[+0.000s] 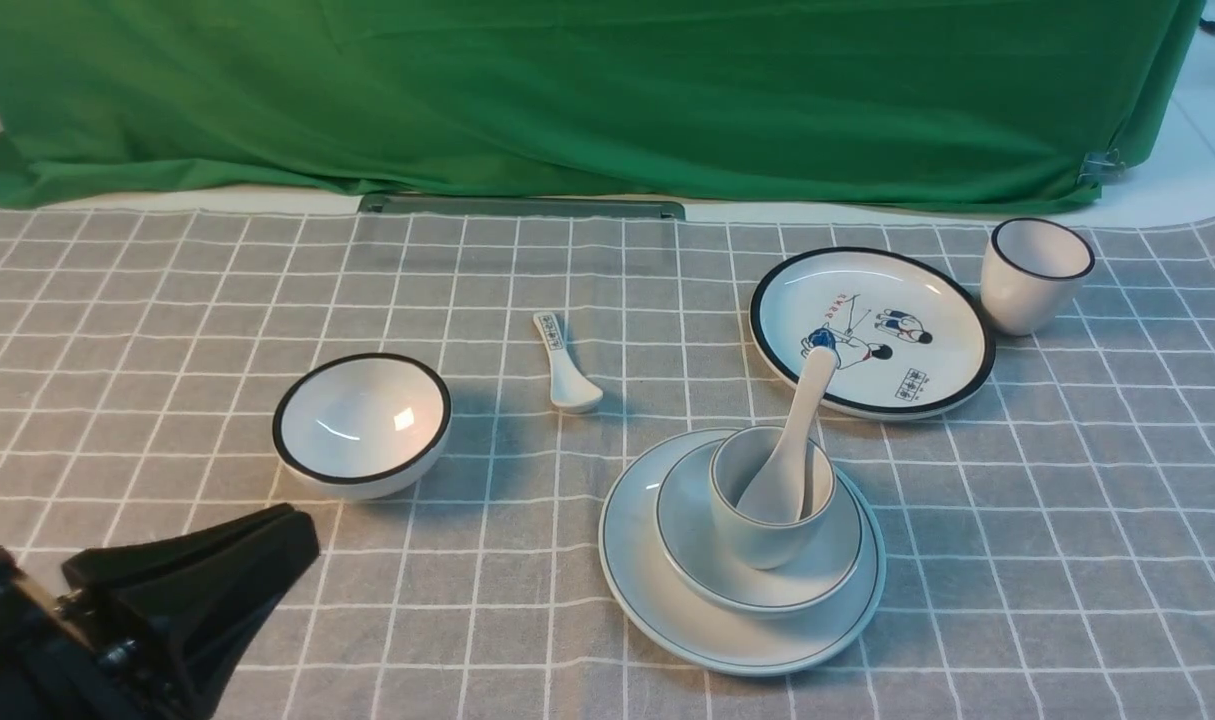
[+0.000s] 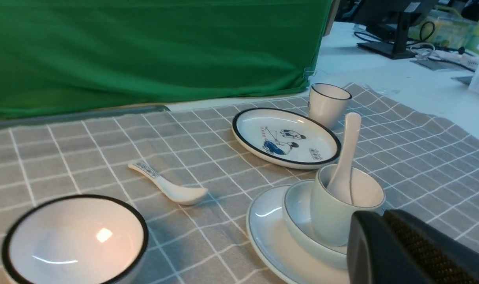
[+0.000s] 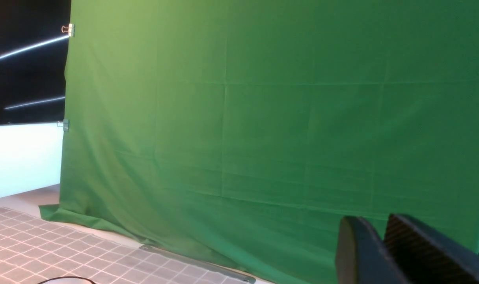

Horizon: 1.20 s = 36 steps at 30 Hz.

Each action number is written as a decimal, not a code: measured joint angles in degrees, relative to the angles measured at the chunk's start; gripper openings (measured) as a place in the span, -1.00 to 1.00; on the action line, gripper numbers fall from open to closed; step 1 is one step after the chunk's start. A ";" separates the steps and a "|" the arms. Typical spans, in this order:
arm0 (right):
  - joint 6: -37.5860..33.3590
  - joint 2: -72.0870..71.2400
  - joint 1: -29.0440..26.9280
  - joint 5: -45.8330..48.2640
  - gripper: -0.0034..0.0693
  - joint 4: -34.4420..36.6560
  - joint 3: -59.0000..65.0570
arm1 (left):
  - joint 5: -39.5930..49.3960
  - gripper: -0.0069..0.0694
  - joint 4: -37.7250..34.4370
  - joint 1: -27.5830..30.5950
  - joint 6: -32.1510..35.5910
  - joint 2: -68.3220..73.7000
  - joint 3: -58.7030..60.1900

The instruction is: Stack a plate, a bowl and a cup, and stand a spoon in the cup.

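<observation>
Jaws of the left gripper (image 2: pixel 376 217) are closed, with nothing held between them; jaws of the right gripper (image 3: pixel 378 223) are a little open, with a narrow gap at the tips and nothing in it. Near the middle of the table, somewhat to the right in the front view, the spoon (image 1: pixel 789 455) stands tilted inside the cup (image 1: pixel 770 545), its wide end down and its handle rising over the rim, leaning away from the robot. This cup stands upright in the bowl (image 1: pixel 677 545), and the bowl sits on the plate (image 1: pixel 632 590), which lies flat on the checked cloth (image 1: pixel 447 620). Behind this stack is the cartoon plate (image 1: pixel 927 300), also flat, and just beside it, on its farther right side, the black-rimmed cup (image 1: pixel 1027 290) is upright. To the left of the stack, well apart from it, the black-rimmed bowl (image 1: pixel 362 420) is placed with its opening up. Between this bowl and the cartoon plate lies the printed spoon (image 1: pixel 565 370), its handle pointing away from the robot. The left gripper is well above the table at the left front, nearer to the robot than the black-rimmed bowl. Behind the table hangs the green curtain (image 1: pixel 607 100).
</observation>
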 joint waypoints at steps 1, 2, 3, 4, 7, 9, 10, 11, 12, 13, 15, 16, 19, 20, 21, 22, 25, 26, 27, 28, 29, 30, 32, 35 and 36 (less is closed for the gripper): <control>0.00 0.00 0.00 0.00 -0.51 0.00 0.00 | 0.77 -0.79 -1.77 0.71 2.07 -1.36 0.40; 0.00 0.00 0.00 0.00 -0.51 0.00 0.00 | 1.48 -0.79 -3.86 2.40 4.77 -3.83 1.56; 0.00 0.00 0.00 0.00 -0.51 0.00 0.00 | 1.92 -0.79 -4.95 4.29 5.69 -6.14 2.47; 0.00 0.00 0.00 0.00 -0.51 0.00 0.00 | 2.14 -0.79 -5.41 5.63 6.46 -7.64 3.24; 0.00 0.00 0.00 0.00 -0.48 0.00 0.00 | 2.62 -0.79 -7.94 13.03 8.19 -14.49 7.27; 0.00 0.00 0.00 0.00 -0.47 0.00 0.00 | 3.89 -0.79 -11.24 18.99 9.91 -19.23 11.08; 0.00 0.00 0.00 0.00 -0.46 0.00 0.00 | 5.06 -0.79 -12.03 20.98 10.50 -20.99 12.04; 0.00 0.00 0.00 0.00 -0.46 0.00 0.00 | 6.76 -0.79 -12.56 23.99 10.95 -22.72 12.57; 0.00 0.00 0.00 0.00 -0.46 0.00 0.00 | 7.41 -0.79 -12.72 25.42 11.82 -23.63 12.70; 0.00 0.00 0.00 0.00 -0.46 0.00 0.00 | 9.16 -0.79 -12.81 26.64 12.57 -24.52 12.70; 0.00 0.00 0.00 0.00 -0.46 0.00 0.00 | 12.96 -0.79 -13.02 28.94 14.10 -25.25 12.70; 0.00 0.00 0.00 0.00 -0.46 0.00 0.00 | 14.41 -0.78 -13.15 29.85 15.09 -25.44 12.70; 0.00 0.00 0.00 0.00 -0.46 0.00 0.00 | 18.75 -0.78 -13.21 32.20 16.54 -25.49 12.75; 0.00 0.00 0.00 0.00 -0.46 0.00 0.00 | 19.40 -0.78 -13.21 32.54 16.61 -25.49 12.75; 0.00 0.00 0.00 0.00 -0.46 0.00 0.00 | 19.74 -0.78 -13.21 32.57 16.77 -25.49 12.75; 0.00 0.00 0.00 0.00 -0.46 0.00 0.00 | 19.90 -0.78 -13.21 32.57 16.88 -25.49 12.75; 0.00 0.00 0.00 0.00 -0.46 0.00 0.00 | 20.22 -0.77 -13.21 32.57 16.98 -25.49 12.75; 0.00 0.00 0.00 0.00 -0.46 0.00 0.00 | 20.21 -0.77 -13.21 32.57 16.98 -25.49 12.75; 0.00 0.00 0.00 0.00 -0.46 0.05 0.00 | 20.21 -0.77 -13.21 32.57 17.02 -25.49 12.75; 0.00 0.00 0.00 0.00 -0.46 0.05 0.00 | 20.21 -0.77 -13.21 32.57 17.02 -25.49 12.75; 0.00 0.00 0.00 0.00 -0.46 0.05 0.00 | 20.21 -0.77 -13.21 32.57 17.02 -25.49 12.75; 0.00 0.00 0.00 0.00 -0.44 0.05 0.00 | 20.21 -0.77 -13.21 32.57 17.02 -25.49 12.75; 0.00 0.00 0.00 0.00 -0.43 0.05 0.00 | 20.21 -0.77 -13.21 32.57 17.02 -25.49 12.75; 0.00 0.00 0.00 0.00 -0.41 0.05 0.00 | 20.21 -0.77 -13.21 32.57 17.02 -25.49 12.75; 0.00 0.00 0.00 0.00 -0.40 0.05 0.00 | 20.21 -0.77 -13.21 32.57 17.02 -25.49 12.75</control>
